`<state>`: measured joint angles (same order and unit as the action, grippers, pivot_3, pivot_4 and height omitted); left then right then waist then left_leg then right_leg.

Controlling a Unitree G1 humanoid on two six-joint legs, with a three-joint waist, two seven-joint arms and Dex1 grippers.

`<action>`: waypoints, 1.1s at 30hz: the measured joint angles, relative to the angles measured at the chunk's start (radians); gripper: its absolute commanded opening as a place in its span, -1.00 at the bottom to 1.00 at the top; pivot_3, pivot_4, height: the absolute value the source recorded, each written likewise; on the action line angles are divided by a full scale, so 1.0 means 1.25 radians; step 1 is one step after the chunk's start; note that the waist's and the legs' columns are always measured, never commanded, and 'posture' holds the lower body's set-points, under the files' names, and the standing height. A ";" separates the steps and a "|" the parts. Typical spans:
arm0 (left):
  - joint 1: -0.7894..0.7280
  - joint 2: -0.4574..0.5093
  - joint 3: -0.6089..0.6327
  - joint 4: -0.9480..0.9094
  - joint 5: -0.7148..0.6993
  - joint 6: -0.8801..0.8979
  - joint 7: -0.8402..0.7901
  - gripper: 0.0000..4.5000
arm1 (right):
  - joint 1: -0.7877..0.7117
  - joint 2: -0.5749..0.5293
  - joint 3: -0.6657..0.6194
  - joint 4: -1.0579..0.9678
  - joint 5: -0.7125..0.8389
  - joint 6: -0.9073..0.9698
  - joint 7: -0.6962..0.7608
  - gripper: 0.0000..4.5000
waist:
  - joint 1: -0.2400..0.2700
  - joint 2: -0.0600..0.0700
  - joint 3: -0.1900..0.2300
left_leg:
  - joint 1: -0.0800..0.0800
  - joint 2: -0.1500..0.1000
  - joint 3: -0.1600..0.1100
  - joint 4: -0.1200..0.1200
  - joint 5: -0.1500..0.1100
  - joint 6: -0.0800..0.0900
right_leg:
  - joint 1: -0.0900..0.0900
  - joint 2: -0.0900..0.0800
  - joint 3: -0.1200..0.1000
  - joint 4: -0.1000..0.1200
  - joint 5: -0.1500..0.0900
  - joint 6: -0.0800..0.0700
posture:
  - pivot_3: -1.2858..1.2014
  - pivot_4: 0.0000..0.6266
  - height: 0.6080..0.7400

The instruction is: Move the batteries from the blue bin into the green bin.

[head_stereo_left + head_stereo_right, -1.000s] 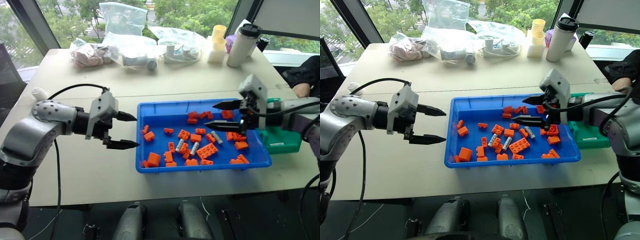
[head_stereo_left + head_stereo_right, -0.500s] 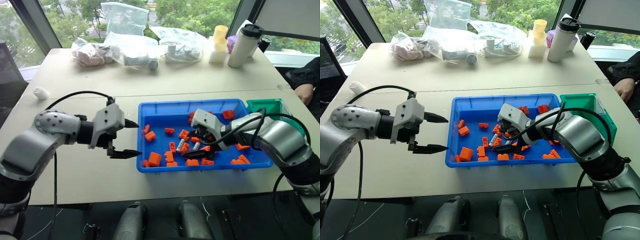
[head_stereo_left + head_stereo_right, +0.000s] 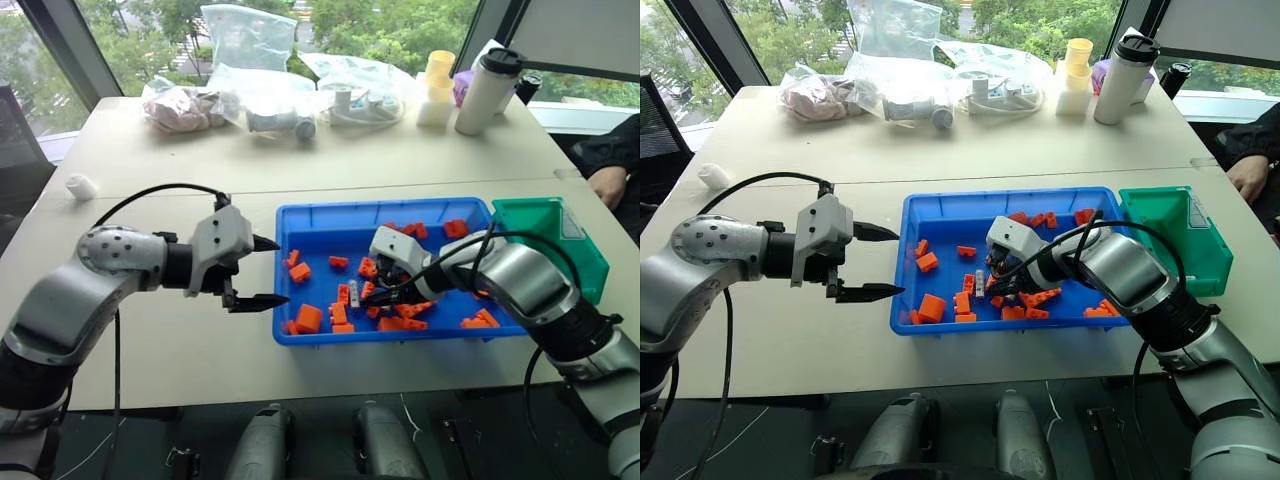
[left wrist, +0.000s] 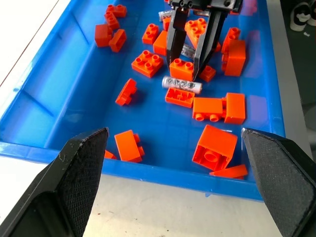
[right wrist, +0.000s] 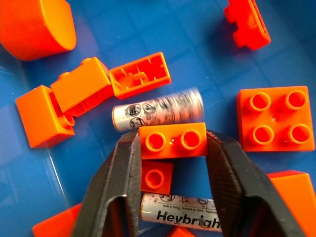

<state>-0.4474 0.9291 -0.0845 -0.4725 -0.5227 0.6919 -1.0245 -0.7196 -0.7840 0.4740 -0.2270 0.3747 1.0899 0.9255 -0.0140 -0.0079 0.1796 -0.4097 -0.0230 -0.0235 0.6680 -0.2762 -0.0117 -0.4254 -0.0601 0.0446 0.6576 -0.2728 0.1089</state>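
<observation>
— Grippers first: how do they stand?

— Right gripper [image 5: 173, 140] is down inside the blue bin [image 3: 330, 218], and its two fingers [image 5: 121, 182] are clamped on a small orange brick [image 5: 173, 139] with two studs. So it has closed on a brick, with no battery gripped between the fingers.

— And the left gripper [image 3: 262, 272]?

— Spread wide, holding nothing, above the table [image 3: 180, 340] just outside the bin's near left wall. Its tips point toward the bin.

— Where are the batteries?

— One battery [image 5: 158, 109] lies just beyond the right gripper's tips, touching the far side of the gripped brick. A second battery [image 5: 180, 213], with printed lettering, lies between the fingers lower down, behind the brick and nearer the wrist. Both rest on the bin floor among loose orange bricks.

— The green bin [image 3: 556, 240]?

— Well to the right of the right gripper, beside the blue bin's right end. I cannot tell what lies inside.

— Anything else near it?

— Person's hand [image 3: 606, 184] rests at the table edge past the green bin.
</observation>
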 measured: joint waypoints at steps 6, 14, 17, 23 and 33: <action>-0.016 -0.005 -0.009 0.002 0.009 0.000 0.002 1.00 | 0.000 -0.019 -0.004 -0.019 -0.001 -0.011 0.026 -0.48 | 0.000 0.000 0.000 | 0.000 0.000 0.000 0.000 0.000 0.000 | 0.000 0.000 0.000 0.000 0.000 0.000 | 0.03 -0.52 1.00; -0.031 -0.025 -0.026 0.028 0.026 -0.004 -0.002 1.00 | -0.085 0.011 -0.118 0.173 -0.099 -0.152 -0.069 0.20 | 0.000 0.000 0.000 | 0.001 0.000 0.000 -0.001 0.000 0.000 | 0.000 0.000 0.000 0.001 0.000 0.000 | 0.03 -0.52 1.00; -0.031 -0.031 -0.038 0.036 0.032 -0.005 -0.007 1.00 | -0.054 0.013 -0.102 0.184 -0.124 -0.200 -0.053 0.86 | 0.000 0.000 0.000 | 0.000 0.000 0.000 -0.001 0.000 0.000 | -0.001 0.000 0.000 0.001 0.000 0.000 | 0.03 -0.52 1.00; -0.032 -0.032 -0.040 0.049 0.043 -0.011 -0.015 1.00 | -0.036 0.012 -0.124 0.148 -0.104 -0.315 0.052 0.99 | -0.003 0.000 0.000 | 0.000 0.000 0.000 0.000 0.000 0.000 | -0.001 0.000 0.000 0.002 0.000 0.000 | 0.03 -0.52 1.00; -0.032 -0.039 -0.040 0.050 0.046 -0.017 -0.027 1.00 | -0.019 0.010 -0.045 0.116 -0.107 -0.527 0.321 0.99 | -0.003 0.000 0.000 | 0.001 0.000 0.001 0.000 0.000 0.000 | 0.000 0.000 0.000 0.002 0.000 0.000 | 0.03 -0.52 1.00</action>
<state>-0.4879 0.8808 -0.1340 -0.4099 -0.4655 0.6707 -1.0583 -0.7435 -0.7717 0.4181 -0.0815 0.2411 0.4309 1.3266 -0.0181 -0.0082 0.1796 -0.4086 -0.0231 -0.0229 0.6683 -0.2760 -0.0120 -0.4257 -0.0596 0.0446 0.6598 -0.2728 0.1089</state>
